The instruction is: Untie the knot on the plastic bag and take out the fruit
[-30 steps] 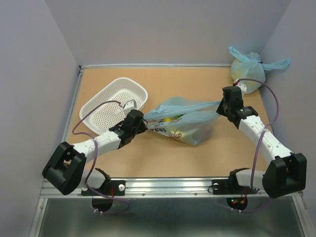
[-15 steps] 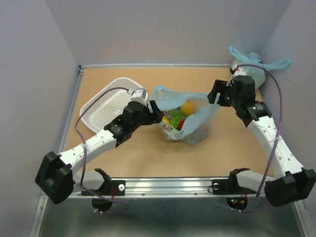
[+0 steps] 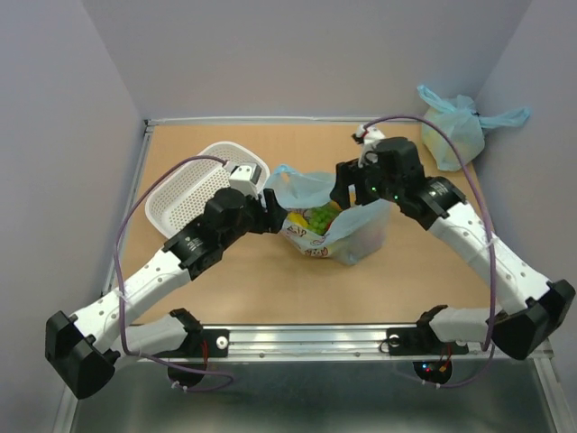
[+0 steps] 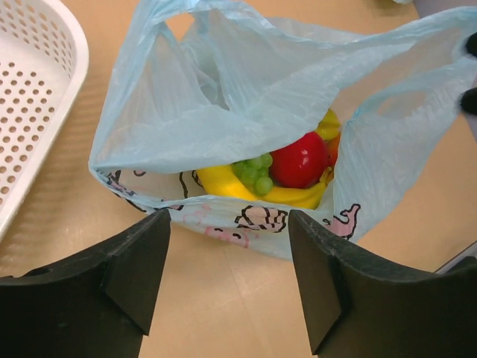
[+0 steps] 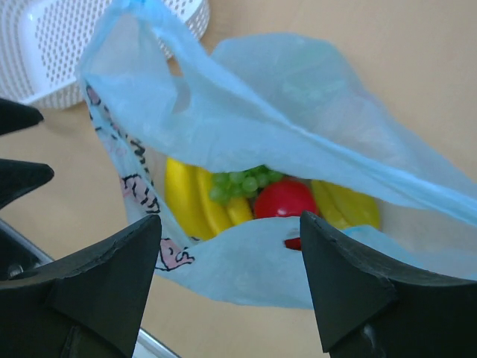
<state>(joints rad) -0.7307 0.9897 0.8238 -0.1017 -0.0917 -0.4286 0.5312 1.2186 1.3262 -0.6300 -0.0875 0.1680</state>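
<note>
Tabletop (image 3: 270,298) centre holds the plastic bag (image 3: 361,236), its mouth gaping and no knot left that we can see, so we judge the untying done. The left gripper (image 4: 227,250) and right gripper (image 5: 231,250) flank it, both spread wide and empty. The fruit (image 4: 298,160) all sits inside the bag, not yet taken out.

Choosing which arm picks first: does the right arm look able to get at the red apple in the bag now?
Probably yes: the bag gapes, the red apple shows in its mouth, and the open right gripper faces it.
</note>
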